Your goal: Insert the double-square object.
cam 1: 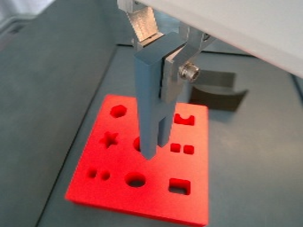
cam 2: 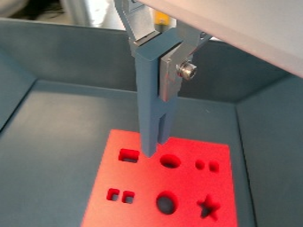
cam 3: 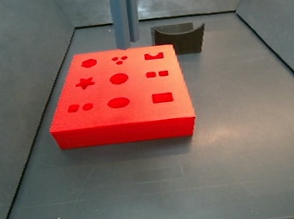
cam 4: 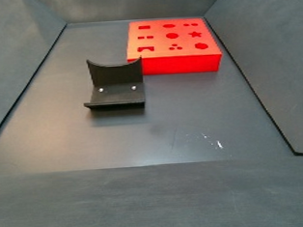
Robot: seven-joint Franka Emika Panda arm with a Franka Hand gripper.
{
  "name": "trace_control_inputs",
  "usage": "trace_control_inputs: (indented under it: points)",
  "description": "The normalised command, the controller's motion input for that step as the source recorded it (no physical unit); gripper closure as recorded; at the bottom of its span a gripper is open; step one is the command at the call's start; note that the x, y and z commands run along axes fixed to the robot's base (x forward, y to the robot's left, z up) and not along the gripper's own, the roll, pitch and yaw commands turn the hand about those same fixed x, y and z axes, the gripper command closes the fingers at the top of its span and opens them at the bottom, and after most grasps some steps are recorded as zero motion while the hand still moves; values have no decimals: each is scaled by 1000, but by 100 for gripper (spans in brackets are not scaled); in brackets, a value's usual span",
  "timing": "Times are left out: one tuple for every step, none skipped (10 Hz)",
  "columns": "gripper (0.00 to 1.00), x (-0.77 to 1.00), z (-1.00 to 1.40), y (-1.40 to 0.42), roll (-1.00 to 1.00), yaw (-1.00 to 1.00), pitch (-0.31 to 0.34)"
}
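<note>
The desk point(cam 4: 142, 135) was a dark grey floor walled on its sides. The red board point(cam 3: 124, 119) with shaped holes lay flat on it; in a side view point(cam 4: 174, 61) it sat toward the far edge, right of centre. Its top showed circles, a star, squares and paired small squares in both wrist views.

The fixture point(cam 4: 114, 86), a dark bracket on a base plate, stood on the desk apart from the board, nearer the middle; in a side view point(cam 3: 180, 37) it stood just beyond the board's far right corner.

The double-square object point(cam 1: 151, 106) hung upright over the board, a long grey-blue rod whose lower end was well above the board's top. In a side view point(cam 3: 122, 14) it showed above the board's far edge and ran straight up out of the picture.

The gripper point(cam 1: 160, 49) was above the board, its jaws narrowly set and clamped on the rod's upper end, a silver finger point(cam 2: 183, 64) pressed flat against the rod's side.
</note>
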Motion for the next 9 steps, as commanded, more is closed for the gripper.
trace_control_inputs:
  points:
    - [100, 229, -231, 169, 0, -894, 0]
    - [100, 154, -334, 323, 0, -746, 3]
    - [100, 149, -340, 349, 0, -717, 4]
    - [100, 186, -309, 286, 0, -780, 0]
    - [100, 229, -291, 191, 0, -880, 0]
    - [100, 211, -240, 140, 0, -940, 0]
    - [100, 131, -234, 83, 0, -1000, 0]
    - [100, 60, -246, 26, 0, -1000, 0]
    - [100, 60, -240, 17, 0, -1000, 0]
